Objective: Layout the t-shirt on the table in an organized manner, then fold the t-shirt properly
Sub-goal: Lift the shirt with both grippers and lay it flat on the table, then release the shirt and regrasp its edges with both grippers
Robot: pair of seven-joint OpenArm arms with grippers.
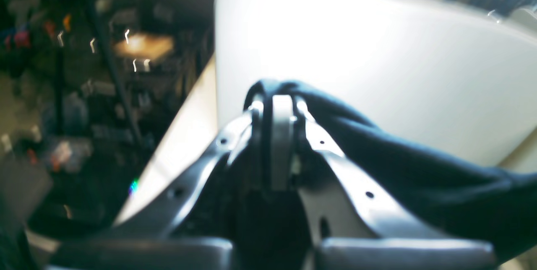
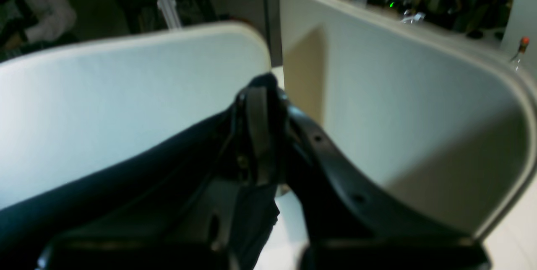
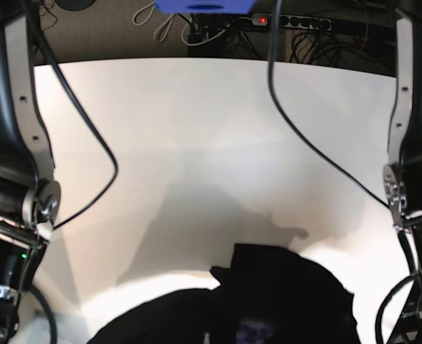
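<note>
Holding the t-shirt [image 1: 419,165] aloft, each end effector, left [image 1: 279,106] and right [image 2: 258,94], is clenched on black cloth stretched between them, the bench [image 3: 196,129] lying beyond and below. The laying-out step looks underway; next, probably lower and spread it flat.

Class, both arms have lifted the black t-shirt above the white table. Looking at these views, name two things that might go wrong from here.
1. Each gripper, left and right, pinches only a thin edge of the t-shirt, so the cloth may slip out when pulled taut.
2. In the base view the shirt hangs bunched at the near edge of the table; laid down like this, it could land crumpled or partly off the edge.
</note>
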